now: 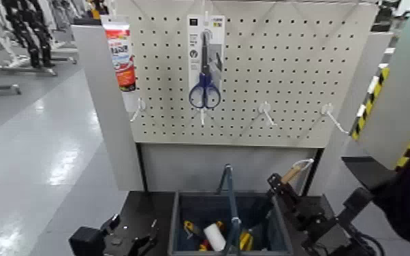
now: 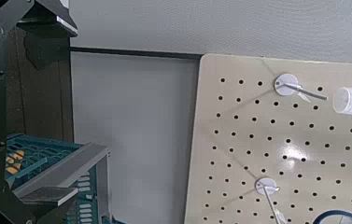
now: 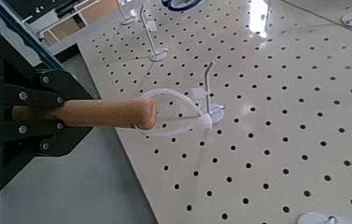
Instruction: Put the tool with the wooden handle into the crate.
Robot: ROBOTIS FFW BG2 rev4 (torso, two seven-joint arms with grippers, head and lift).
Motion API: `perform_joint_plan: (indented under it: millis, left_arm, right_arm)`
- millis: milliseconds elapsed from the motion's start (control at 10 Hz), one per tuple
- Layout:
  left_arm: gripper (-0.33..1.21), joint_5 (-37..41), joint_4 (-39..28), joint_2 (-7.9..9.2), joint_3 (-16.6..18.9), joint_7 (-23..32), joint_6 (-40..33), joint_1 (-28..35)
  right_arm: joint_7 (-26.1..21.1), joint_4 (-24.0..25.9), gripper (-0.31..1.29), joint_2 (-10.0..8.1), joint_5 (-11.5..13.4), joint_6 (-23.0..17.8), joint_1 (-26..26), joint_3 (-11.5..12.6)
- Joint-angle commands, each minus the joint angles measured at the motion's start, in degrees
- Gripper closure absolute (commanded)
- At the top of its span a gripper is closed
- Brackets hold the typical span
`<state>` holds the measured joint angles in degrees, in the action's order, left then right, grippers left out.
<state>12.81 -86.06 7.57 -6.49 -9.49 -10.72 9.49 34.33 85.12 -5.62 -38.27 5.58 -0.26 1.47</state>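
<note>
My head view is bright, with white glare on the floor (image 1: 65,160) at nine o'clock. My right wrist view has a hot reflection on the pegboard (image 3: 258,21) toward one o'clock.

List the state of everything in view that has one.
Right gripper: shut on tool, by crate's far right corner
Wooden-handled tool: gripped, loop end up
Left gripper: open, left of crate
Crate: handle up, items inside
Scissors: carded, hanging, blades closed
Tube: hanging

A workshop or lab: pegboard (image 1: 242,75), robot frames, floor tape.
</note>
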Motion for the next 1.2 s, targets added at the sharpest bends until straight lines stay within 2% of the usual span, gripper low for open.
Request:
perform_joint_plan:
  millis: [100, 500, 700, 800, 900, 1000, 1100, 1200]
  left_arm:
    - [0.11, 0.11, -0.08, 0.08, 0.07, 0.0, 0.0, 0.0]
    - [0.11, 0.29, -0.08, 0.08, 0.07, 0.0, 0.0, 0.0]
    - [0.11, 0.29, -0.08, 0.08, 0.16, 0.0, -0.09, 0.09]
    - [0.11, 0.29, -0.08, 0.08, 0.16, 0.0, -0.09, 0.09]
    - [0.11, 0.37, -0.08, 0.08, 0.16, 0.0, -0.09, 0.09]
    - [0.11, 0.37, -0.08, 0.08, 0.16, 0.0, -0.09, 0.09]
    - [0.11, 0.29, -0.08, 0.08, 0.07, 0.0, -0.09, 0.09]
    - [0.11, 0.37, 0.01, 0.08, 0.07, 0.0, -0.09, 0.09]
  right_arm:
    - [-1.55, 0.13, 1.19, 0.17, 0.48, 1.89, -0.09, -0.94]
    - [-3.13, 0.04, 1.18, 0.26, 0.3, 3.92, -0.44, -2.35]
    - [-3.66, 0.31, 1.11, 0.17, 0.3, 5.06, -0.44, -2.43]
    - [-3.74, 0.39, 0.86, 0.17, 0.3, 5.32, -0.36, -2.43]
    - [-3.74, 0.75, 0.49, 0.17, 0.48, 5.5, -0.27, -2.08]
    - [-3.48, 1.18, 0.22, 0.09, 1.01, 5.5, -0.27, -1.38]
    - [-3.57, 2.15, 0.07, 0.09, 2.06, 5.76, 0.0, -0.41]
    - [-3.83, 2.77, 0.08, 0.09, 2.5, 5.85, 0.26, 0.2]
